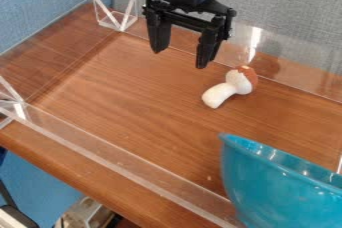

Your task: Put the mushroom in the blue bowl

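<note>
The mushroom [229, 88] lies on its side on the wooden table, cream stem pointing toward the front left and reddish-brown cap toward the back right. My gripper [182, 55] hangs above the table to the left of and behind the mushroom, its black fingers spread apart with nothing between them. The blue bowl [278, 182] sits at the front right corner, partly cut off by the frame edge. A stretch of bare wood separates the mushroom from the bowl.
Clear acrylic walls [120, 177] fence the wooden tabletop [120, 92] on the front, left and back sides. Triangular acrylic braces [110, 14] stand at the back left corner.
</note>
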`<state>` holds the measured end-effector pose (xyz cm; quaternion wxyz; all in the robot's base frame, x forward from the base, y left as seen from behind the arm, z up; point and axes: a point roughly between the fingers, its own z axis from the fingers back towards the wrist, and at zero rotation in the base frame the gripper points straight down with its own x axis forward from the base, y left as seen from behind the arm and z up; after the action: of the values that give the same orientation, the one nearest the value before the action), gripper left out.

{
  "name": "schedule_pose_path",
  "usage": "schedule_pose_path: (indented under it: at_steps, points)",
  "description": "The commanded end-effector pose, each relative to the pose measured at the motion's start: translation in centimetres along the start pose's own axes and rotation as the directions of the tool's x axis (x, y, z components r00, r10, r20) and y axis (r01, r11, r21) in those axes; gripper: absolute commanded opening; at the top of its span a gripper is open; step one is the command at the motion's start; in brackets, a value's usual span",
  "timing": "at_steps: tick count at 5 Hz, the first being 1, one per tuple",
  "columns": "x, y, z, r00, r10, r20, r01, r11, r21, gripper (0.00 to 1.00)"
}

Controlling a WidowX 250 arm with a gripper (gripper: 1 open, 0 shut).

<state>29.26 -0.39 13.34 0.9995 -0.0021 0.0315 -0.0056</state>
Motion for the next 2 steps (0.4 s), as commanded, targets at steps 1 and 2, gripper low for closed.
schedule_pose_path:
  at_steps: [1,2]
  points:
    - [0.5,-0.3,-1.0,0.999,-0.054,0.003,0.053,0.998,0.02,1.0]
    - [1.6,-0.2,-1.6,0.995,-0.101,-0.005,0.101,0.994,0.048,1.0]
